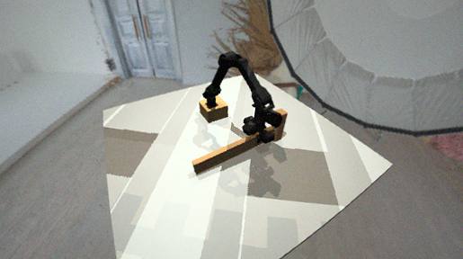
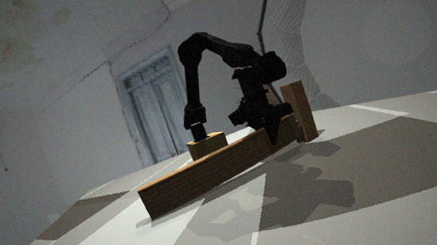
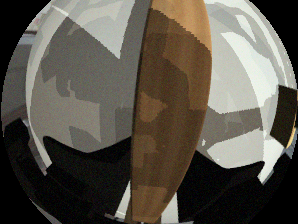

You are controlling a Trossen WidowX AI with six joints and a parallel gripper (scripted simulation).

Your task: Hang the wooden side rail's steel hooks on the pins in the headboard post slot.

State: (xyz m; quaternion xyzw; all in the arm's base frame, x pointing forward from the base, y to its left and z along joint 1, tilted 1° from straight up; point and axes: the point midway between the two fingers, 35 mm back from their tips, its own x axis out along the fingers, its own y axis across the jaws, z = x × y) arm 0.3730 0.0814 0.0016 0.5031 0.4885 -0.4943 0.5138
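Exterior | pincer [image 1: 264, 136] [image 2: 273, 133] [image 3: 158, 139] grips rail [image 1: 225, 152] [image 2: 211, 171] [image 3: 170, 100] near post [image 1: 280, 125] [image 2: 305, 111] | slot contents hidden

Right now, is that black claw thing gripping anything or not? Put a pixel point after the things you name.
Tool [image 1: 266, 137] [image 2: 273, 133] [image 3: 158, 139]: closed on the wooden rail [image 1: 225, 152] [image 2: 215, 170] [image 3: 172, 100], near the post [image 1: 280, 125] [image 2: 304, 111].

One rail [image 1: 225, 152] [image 2: 207, 173] [image 3: 167, 110], one post [image 1: 281, 126] [image 2: 302, 111], one arm [image 1: 251, 78] [image 2: 191, 77], one claw [image 1: 263, 137] [image 2: 273, 135] [image 3: 158, 139].
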